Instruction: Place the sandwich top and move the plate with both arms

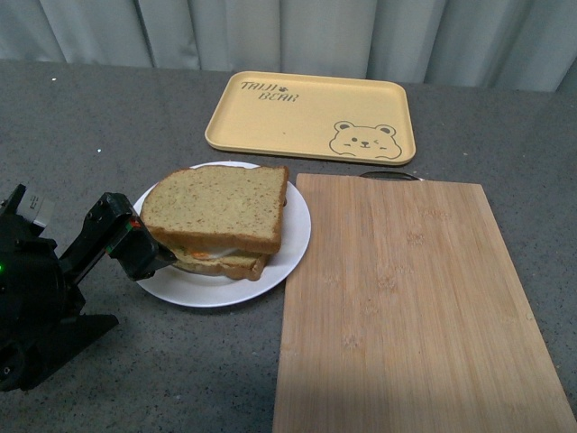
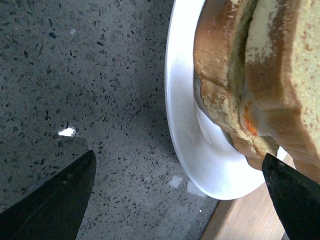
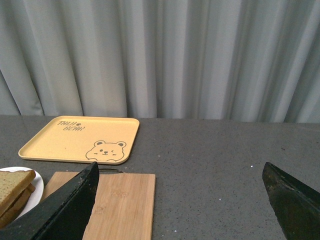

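Note:
The sandwich top [image 1: 216, 206], a brown wholegrain slice, lies on the stacked sandwich on the white plate [image 1: 293, 244]. My left gripper [image 1: 155, 257] is open at the plate's left rim, low by the sandwich's near-left corner. In the left wrist view my gripper [image 2: 177, 200] is open. One finger [image 2: 55, 200] is over the grey table and the other [image 2: 295, 195] is by the sandwich's edge. The plate's rim [image 2: 200, 150] and bare table fill the space between. My right gripper [image 3: 177, 200] is open and empty above bare table, out of the front view.
A bamboo cutting board [image 1: 406, 298] lies right of the plate, touching or nearly touching its rim. A yellow bear tray [image 1: 311, 113] sits behind, near the grey curtain. The right wrist view shows the board [image 3: 120, 205], the tray [image 3: 80, 137] and a sliver of plate [image 3: 37, 186].

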Action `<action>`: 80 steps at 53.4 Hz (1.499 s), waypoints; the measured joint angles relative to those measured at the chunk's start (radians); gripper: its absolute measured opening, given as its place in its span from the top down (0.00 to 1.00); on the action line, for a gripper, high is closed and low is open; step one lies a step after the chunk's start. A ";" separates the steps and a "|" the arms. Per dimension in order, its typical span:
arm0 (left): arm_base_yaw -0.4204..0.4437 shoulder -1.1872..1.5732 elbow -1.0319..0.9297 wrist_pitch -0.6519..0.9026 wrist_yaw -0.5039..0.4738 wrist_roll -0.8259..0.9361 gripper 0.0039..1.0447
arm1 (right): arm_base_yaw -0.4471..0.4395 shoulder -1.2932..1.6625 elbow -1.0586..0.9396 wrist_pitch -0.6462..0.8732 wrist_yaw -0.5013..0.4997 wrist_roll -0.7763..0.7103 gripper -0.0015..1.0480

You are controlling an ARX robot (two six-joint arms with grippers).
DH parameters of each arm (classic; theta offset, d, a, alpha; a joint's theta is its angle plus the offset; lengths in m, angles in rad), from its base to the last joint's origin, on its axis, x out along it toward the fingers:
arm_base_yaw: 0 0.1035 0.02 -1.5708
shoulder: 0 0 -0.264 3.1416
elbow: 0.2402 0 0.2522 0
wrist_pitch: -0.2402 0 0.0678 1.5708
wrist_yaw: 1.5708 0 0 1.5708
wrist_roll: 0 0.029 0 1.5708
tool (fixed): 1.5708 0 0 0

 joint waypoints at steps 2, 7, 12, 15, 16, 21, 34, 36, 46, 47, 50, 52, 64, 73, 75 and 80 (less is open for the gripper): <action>0.000 0.015 0.010 0.004 0.002 -0.011 0.06 | 0.000 0.000 0.000 0.000 0.000 0.000 0.09; 0.000 0.044 0.033 0.003 0.005 -0.024 0.06 | 0.000 0.000 0.000 0.000 0.000 0.000 0.09; -0.001 0.062 0.061 -0.010 0.002 -0.030 0.12 | 0.000 0.000 0.000 0.000 0.000 0.000 0.09; -0.003 0.080 0.079 -0.015 0.002 -0.035 0.21 | 0.000 0.000 0.000 0.000 0.000 0.000 0.09; -0.003 0.085 0.085 -0.019 0.002 -0.040 0.24 | 0.000 0.000 0.000 0.000 0.000 0.000 0.09; -0.004 0.101 0.100 -0.024 0.006 -0.046 0.37 | 0.000 0.000 0.000 0.000 0.000 0.000 0.09; 0.006 0.122 0.113 -0.040 0.035 -0.063 0.73 | 0.000 0.000 0.000 0.000 0.000 0.000 0.09; 0.007 0.122 0.113 -0.040 0.037 -0.063 0.78 | 0.000 0.000 0.000 0.000 0.000 0.000 0.09; 0.028 0.097 0.117 -0.042 0.082 -0.091 0.96 | 0.000 0.000 0.000 0.000 0.000 0.000 0.09; 0.029 0.094 0.117 -0.042 0.085 -0.092 0.96 | 0.000 0.000 0.000 0.000 0.000 0.000 0.09; 0.030 0.085 0.116 -0.039 0.092 -0.096 0.96 | 0.000 0.000 0.000 0.000 0.000 0.000 0.09; 0.031 0.081 0.113 -0.034 0.099 -0.102 0.96 | 0.000 0.000 0.000 0.000 0.000 0.000 0.09; 0.033 0.046 0.059 0.108 0.178 -0.193 0.97 | 0.000 0.000 0.000 0.000 0.000 0.000 0.09; 0.023 0.037 0.050 0.234 0.229 -0.285 0.97 | 0.000 0.000 0.000 0.000 0.000 0.000 0.09; 0.019 0.037 0.060 0.238 0.230 -0.303 0.97 | 0.000 0.000 0.000 0.000 0.000 0.000 0.09; 0.004 0.041 0.099 0.255 0.225 -0.345 0.97 | 0.000 0.000 0.000 0.000 0.000 0.000 0.09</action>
